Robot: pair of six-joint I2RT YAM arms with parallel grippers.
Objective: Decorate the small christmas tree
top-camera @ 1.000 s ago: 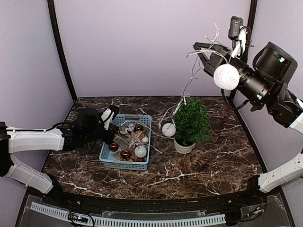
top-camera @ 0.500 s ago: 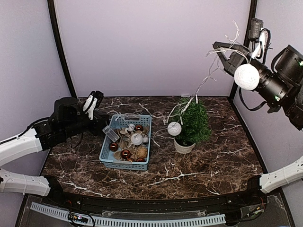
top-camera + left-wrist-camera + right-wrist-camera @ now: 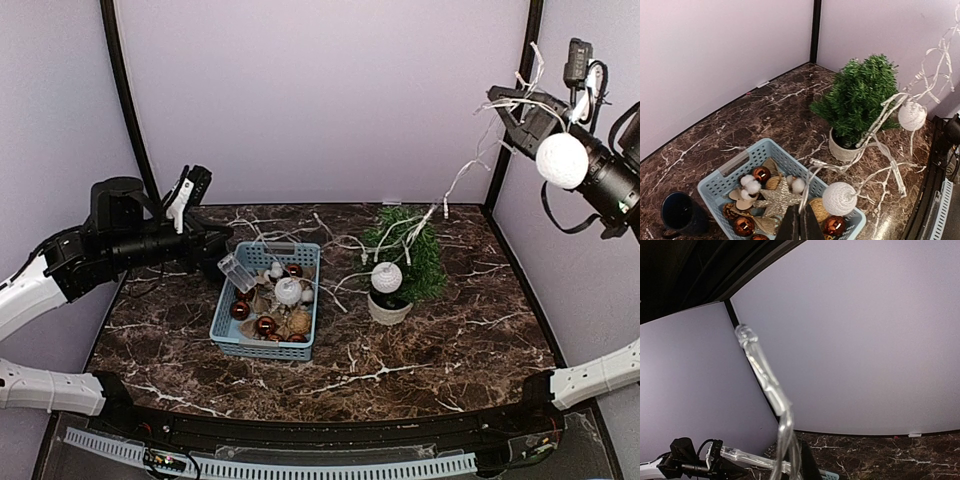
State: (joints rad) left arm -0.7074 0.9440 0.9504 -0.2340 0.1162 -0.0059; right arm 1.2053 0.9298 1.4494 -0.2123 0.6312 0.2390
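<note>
Left gripper (image 3: 800,226), bottom centre of its wrist view: fingers pressed together, pinching the white light string (image 3: 765,376). From there the string loops up over the blue basket (image 3: 262,350) of baubles, with a white ball (image 3: 289,292) dangling just above them. It runs on across the small christmas tree (image 3: 405,250), which stands upright in its white pot just right of the basket, mid-table. A second ball (image 3: 386,277) hangs against its lower branches. Then the string climbs to the upper right of the overhead frame. There the right gripper (image 3: 505,100), high off the table, is clamped on it, a third ball (image 3: 562,160) beside its wrist.
</note>
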